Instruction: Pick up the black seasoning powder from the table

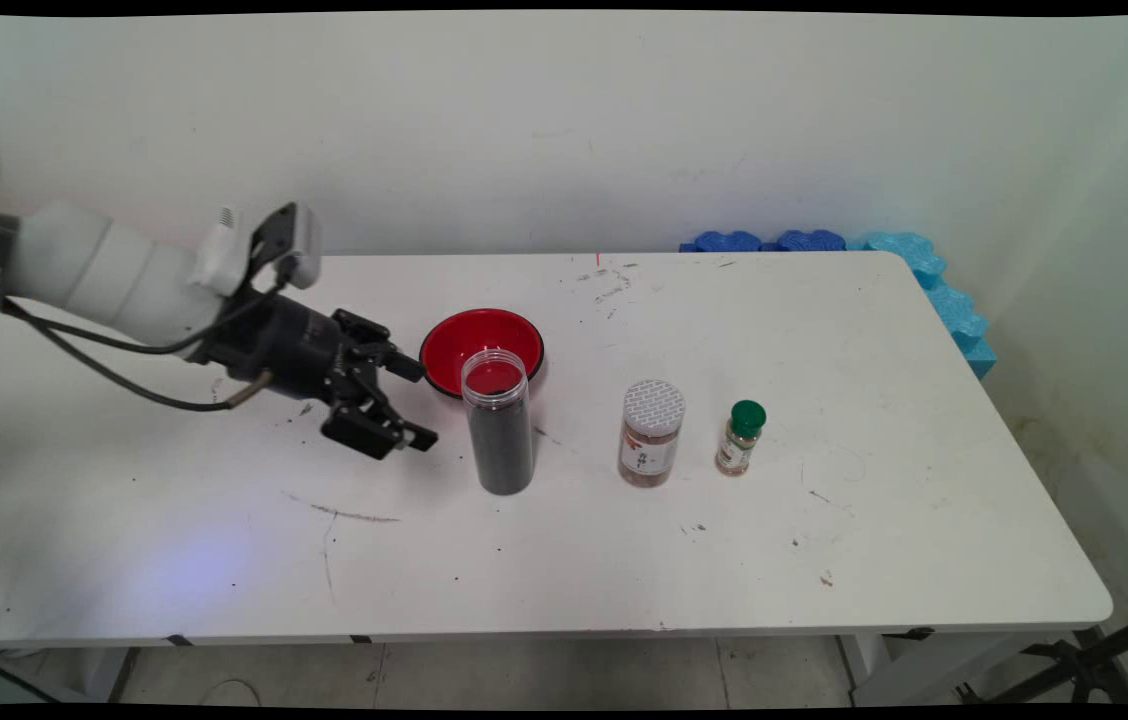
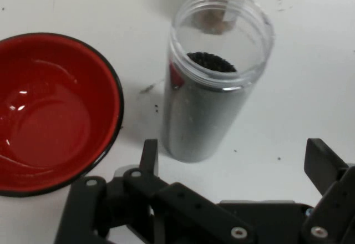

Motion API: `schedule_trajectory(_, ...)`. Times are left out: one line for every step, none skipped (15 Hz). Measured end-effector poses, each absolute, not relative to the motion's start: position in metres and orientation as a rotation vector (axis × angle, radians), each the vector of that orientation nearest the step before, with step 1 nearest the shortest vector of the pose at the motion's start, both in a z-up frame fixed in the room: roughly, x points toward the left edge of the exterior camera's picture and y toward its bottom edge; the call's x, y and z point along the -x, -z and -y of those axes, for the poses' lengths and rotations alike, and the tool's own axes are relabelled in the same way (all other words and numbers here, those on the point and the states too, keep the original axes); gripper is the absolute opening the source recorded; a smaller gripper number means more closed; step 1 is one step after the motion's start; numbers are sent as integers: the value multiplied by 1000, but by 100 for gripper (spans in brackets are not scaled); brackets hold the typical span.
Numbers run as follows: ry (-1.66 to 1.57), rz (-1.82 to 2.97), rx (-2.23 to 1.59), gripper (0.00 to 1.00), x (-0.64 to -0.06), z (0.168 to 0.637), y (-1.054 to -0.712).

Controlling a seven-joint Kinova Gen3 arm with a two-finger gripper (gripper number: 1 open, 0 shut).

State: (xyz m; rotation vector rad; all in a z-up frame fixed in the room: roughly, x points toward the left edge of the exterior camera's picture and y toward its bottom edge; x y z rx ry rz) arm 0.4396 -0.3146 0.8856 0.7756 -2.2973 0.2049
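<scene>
The black two-finger hand [image 1: 412, 403] hovers left of centre in the main view, tilted down toward the desk, its fingers [image 2: 148, 156] spread apart with nothing between them. Just to its right stands a tall clear plastic jar without a lid [image 1: 498, 422], filled most of the way with dark grains; the hand view shows it upright just ahead of the fingertips, not touching. Behind the jar sits a red bowl with a black rim [image 1: 469, 343]. Further right on the white desk [image 1: 874, 500] stand a silver-capped spice jar [image 1: 651, 433] and a smaller green-capped bottle [image 1: 741, 437]. Blue foam pieces [image 1: 909, 260] line the desk's upper right edge.
</scene>
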Motion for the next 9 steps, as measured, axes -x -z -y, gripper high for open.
schedule_trajectory(-207,2299,-785,100,-436,317,-883)
schedule_trajectory(-207,2300,-788,100,-434,318,-882)
schedule_trajectory(-206,2302,-791,100,-430,321,-880)
schedule_trajectory(-204,2305,-789,100,-426,323,-878)
schedule_trajectory(-202,2307,-789,100,-423,325,-876)
schedule_trajectory(-201,2307,-791,100,-419,327,-874)
schedule_trajectory(-199,2306,-792,100,-417,329,-872)
schedule_trajectory(-197,2306,-792,100,-415,330,-871)
schedule_trajectory(-199,2306,-791,100,-413,332,-870)
